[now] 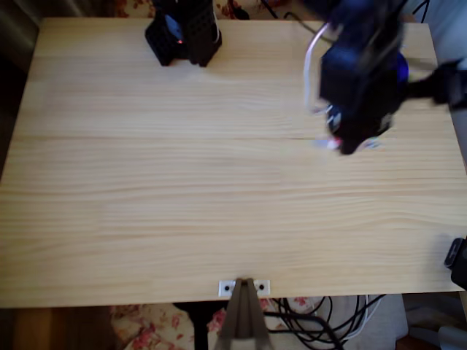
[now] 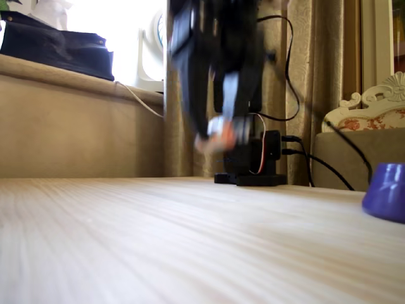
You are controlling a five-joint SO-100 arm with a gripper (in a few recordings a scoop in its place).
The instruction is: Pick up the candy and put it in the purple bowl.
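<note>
My black arm is blurred by motion. In the overhead view my gripper hangs over the table's right part, and the candy shows as a red and pale bit sticking out at its tip. In the fixed view the gripper is well above the tabletop, with the reddish-white candy between its fingers. The purple bowl stands on the table at the right edge of the fixed view. In the overhead view only a blue sliver of the bowl peeks out from under the arm, just behind the gripper.
The arm's black base stands at the table's far edge. A clamp grips the near edge, with a black object at the right edge. The bare wooden table stretches left of the gripper.
</note>
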